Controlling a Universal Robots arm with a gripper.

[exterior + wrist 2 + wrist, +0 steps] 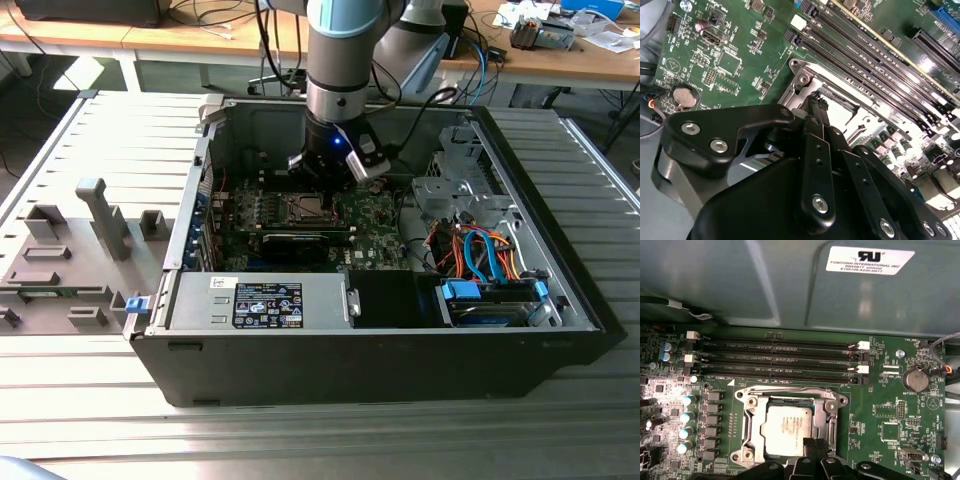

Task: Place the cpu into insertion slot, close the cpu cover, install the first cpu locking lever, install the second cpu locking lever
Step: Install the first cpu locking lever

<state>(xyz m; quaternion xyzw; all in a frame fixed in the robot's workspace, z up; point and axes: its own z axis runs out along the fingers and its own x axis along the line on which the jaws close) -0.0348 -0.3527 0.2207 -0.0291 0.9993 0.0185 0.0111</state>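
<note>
The cpu, a dull silver square, lies in the insertion slot on the green board. The silvery cpu cover appears to lie flat around it, the chip showing through its window. My gripper hangs just above the edge of the cpu, fingers pressed together with nothing between them. In the second wrist view the shut gripper points down at the bright metal frame of the cover. In the exterior view my gripper reaches into the open case over the insertion slot.
Long black memory slots run beside the socket, and a coin battery sits on the board. A black expansion card, a power supply and a drive bay with blue cables crowd the case. Grey fixtures stand on the table.
</note>
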